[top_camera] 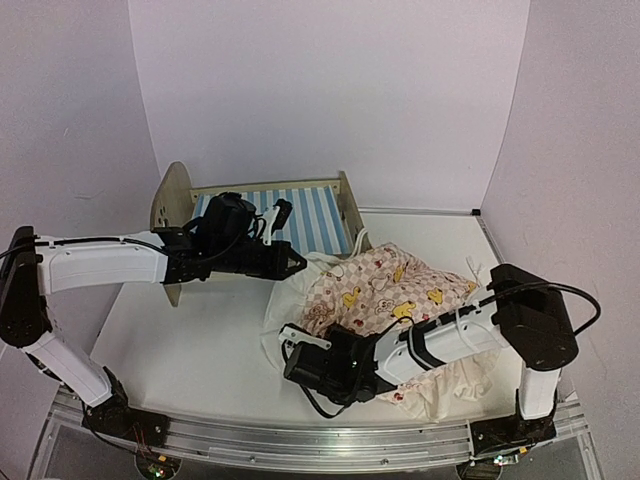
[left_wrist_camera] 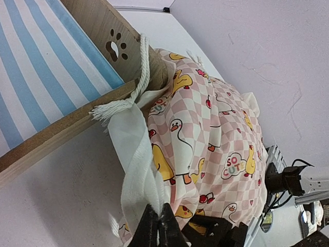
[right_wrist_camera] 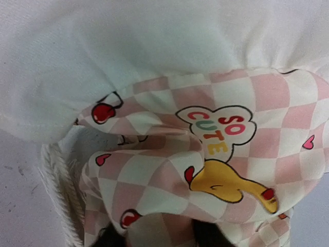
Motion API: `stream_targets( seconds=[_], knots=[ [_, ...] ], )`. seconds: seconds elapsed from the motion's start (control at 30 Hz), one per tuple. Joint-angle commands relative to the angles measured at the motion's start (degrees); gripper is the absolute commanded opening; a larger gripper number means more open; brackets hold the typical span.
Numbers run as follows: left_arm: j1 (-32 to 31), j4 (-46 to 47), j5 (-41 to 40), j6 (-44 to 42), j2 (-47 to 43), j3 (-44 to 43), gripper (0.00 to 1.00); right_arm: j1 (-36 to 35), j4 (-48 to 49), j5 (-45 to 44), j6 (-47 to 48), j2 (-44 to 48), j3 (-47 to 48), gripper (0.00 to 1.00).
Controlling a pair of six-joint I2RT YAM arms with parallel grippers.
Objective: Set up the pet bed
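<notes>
The pet bed (top_camera: 262, 212) stands at the back left: light-wood frame, striped base, and a footboard with paw cutouts (left_wrist_camera: 116, 46). The crumpled cartoon-print quilt (top_camera: 395, 290) lies to its right, with its own white cloth border and cords. My left gripper (top_camera: 297, 262) reaches over the bed's near rail. In the left wrist view it (left_wrist_camera: 157, 229) is shut on a fold of the white cloth (left_wrist_camera: 136, 175) edging the quilt (left_wrist_camera: 205, 128). My right gripper (top_camera: 303, 358) is at the quilt's near left end. Its fingers (right_wrist_camera: 211, 239) are mostly hidden, with quilt fabric (right_wrist_camera: 169, 190) bunched between them. No pillow shows.
A white rope with a tassel (left_wrist_camera: 140, 77) hangs over the bed's footboard corner. Another rope length (right_wrist_camera: 56, 180) lies by the right gripper. Purple walls close in the table at back and sides. The metal rail (top_camera: 300, 440) runs along the near edge.
</notes>
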State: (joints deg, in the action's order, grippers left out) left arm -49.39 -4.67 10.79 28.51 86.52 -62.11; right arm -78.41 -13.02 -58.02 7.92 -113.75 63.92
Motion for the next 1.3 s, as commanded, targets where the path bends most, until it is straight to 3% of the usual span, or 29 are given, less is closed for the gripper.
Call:
stream_targets(
  seconds=[0.0,0.1,0.17,0.23,0.33,0.43,0.63,0.77,0.87,1.0,1.13,1.27],
  knots=[
    [1.14,-0.74,1.30,-1.05,-4.09,-0.41,0.00,0.28,1.29,0.69,-1.96,6.49,3.02,0.00],
    [2.57,-2.45,2.20,-1.55,-5.91,-0.31,0.04,0.63,0.31,19.71,-5.71,22.87,-1.20,0.00],
    [3.87,-3.90,2.70,-2.06,-7.60,-0.72,0.22,4.79,0.98,34.52,-12.26,32.88,-3.60,0.00],
    [4.74,-6.56,1.79,-3.08,-9.33,-1.91,0.47,12.41,2.37,49.31,-17.61,40.26,-5.67,0.00],
    [5.46,-11.25,-1.90,-5.54,-11.90,-4.95,0.74,19.03,2.56,54.42,-22.60,46.59,-5.20,0.00],
    [6.40,-19.55,-9.25,-8.62,-13.35,-10.74,0.84,27.45,0.05,57.32,-26.09,50.37,-2.03,0.00],
    [14.12,-34.26,-24.31,-11.93,-15.30,-20.86,0.88,50.48,-10.46,61.71,-32.86,50.45,11.15,0.00],
    [22.85,-40.23,-32.55,-13.32,-14.40,-26.61,0.91,60.31,-16.85,60.02,-33.92,46.06,21.73,0.00],
    [30.18,-42.55,-33.37,-13.93,-11.79,-28.83,0.91,63.76,-20.70,56.47,-33.79,42.63,29.88,0.00],
    [39.52,-42.47,-26.16,-13.11,-7.54,-29.43,0.91,66.08,-21.43,57.00,-33.59,38.40,38.60,0.00],
    [42.94,-42.33,-26.06,-13.29,-3.43,-31.50,0.90,66.05,-21.43,65.33,-32.38,33.83,46.43,0.00],
    [43.24,-42.44,-22.07,-14.00,2.00,-34.20,0.82,66.05,-23.32,72.62,-32.97,29.05,54.96,0.00]
  ],
)
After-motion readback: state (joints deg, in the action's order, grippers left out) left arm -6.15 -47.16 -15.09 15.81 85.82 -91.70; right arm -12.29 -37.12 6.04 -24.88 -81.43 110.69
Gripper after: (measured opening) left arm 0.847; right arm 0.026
